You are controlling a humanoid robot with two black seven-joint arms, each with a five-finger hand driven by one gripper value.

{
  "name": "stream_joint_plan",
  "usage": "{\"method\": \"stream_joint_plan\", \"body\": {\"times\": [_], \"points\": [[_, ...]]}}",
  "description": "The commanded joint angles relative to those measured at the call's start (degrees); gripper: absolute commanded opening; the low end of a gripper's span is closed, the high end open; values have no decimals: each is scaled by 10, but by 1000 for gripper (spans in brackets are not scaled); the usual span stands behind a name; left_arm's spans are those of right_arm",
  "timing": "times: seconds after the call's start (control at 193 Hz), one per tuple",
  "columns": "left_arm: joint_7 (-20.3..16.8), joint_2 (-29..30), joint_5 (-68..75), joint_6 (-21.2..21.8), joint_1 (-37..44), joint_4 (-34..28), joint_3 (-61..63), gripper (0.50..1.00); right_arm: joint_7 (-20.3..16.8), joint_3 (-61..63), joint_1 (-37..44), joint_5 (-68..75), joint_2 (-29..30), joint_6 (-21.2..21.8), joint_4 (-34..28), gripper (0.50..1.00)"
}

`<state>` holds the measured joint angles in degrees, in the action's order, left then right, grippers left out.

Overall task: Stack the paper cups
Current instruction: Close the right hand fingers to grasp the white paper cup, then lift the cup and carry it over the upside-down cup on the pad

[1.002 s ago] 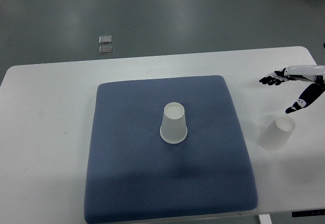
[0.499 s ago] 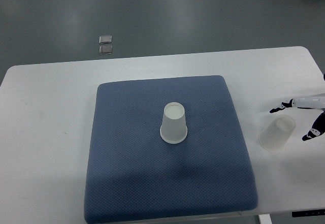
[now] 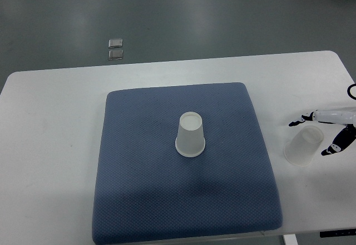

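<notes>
One white paper cup [image 3: 190, 134] stands upside down in the middle of the blue mat [image 3: 144, 184]. A second paper cup [image 3: 303, 145], also upside down, sits on the white table to the right of the mat. My right hand [image 3: 314, 136] reaches in from the right edge, fingers spread on either side of this cup's upper end, one dark fingertip behind it and one to its right. The hand holds nothing. My left arm is out of sight.
The white table [image 3: 50, 145] runs to the picture's left and right edges. Two small square objects [image 3: 115, 49] lie on the grey floor beyond the table's far edge.
My right hand dropped from behind the right cup toward me, then shifted slightly left, so its spread fingers now flank the cup. Neither cup has moved.
</notes>
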<state>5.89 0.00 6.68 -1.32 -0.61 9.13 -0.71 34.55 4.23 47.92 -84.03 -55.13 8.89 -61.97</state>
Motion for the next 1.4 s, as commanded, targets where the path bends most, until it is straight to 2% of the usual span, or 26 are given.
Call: {"method": "stream_joint_plan", "body": {"times": [0.0, 0.078, 0.322, 0.488, 0.644, 1.091, 1.397], "points": [[0, 0, 0, 0, 0, 0, 0, 1000, -1, 1, 1, 0, 0, 0, 0, 797], [0, 0, 0, 0, 0, 0, -1, 1000, 0, 1, 2, 0, 0, 0, 0, 768], [0, 0, 0, 0, 0, 0, 0, 1000, 2, 1, 0, 1, 0, 0, -1, 758], [0, 0, 0, 0, 0, 0, 0, 1000, 4, 1, 0, 5, 0, 0, -1, 656], [0, 0, 0, 0, 0, 0, 0, 1000, 4, 1, 0, 7, -1, 0, -3, 625], [0, 0, 0, 0, 0, 0, 0, 1000, 4, 9, 35, 56, -17, 11, -9, 623], [0, 0, 0, 0, 0, 0, 0, 1000, 4, 14, 122, 60, -35, 110, -13, 623]]}}
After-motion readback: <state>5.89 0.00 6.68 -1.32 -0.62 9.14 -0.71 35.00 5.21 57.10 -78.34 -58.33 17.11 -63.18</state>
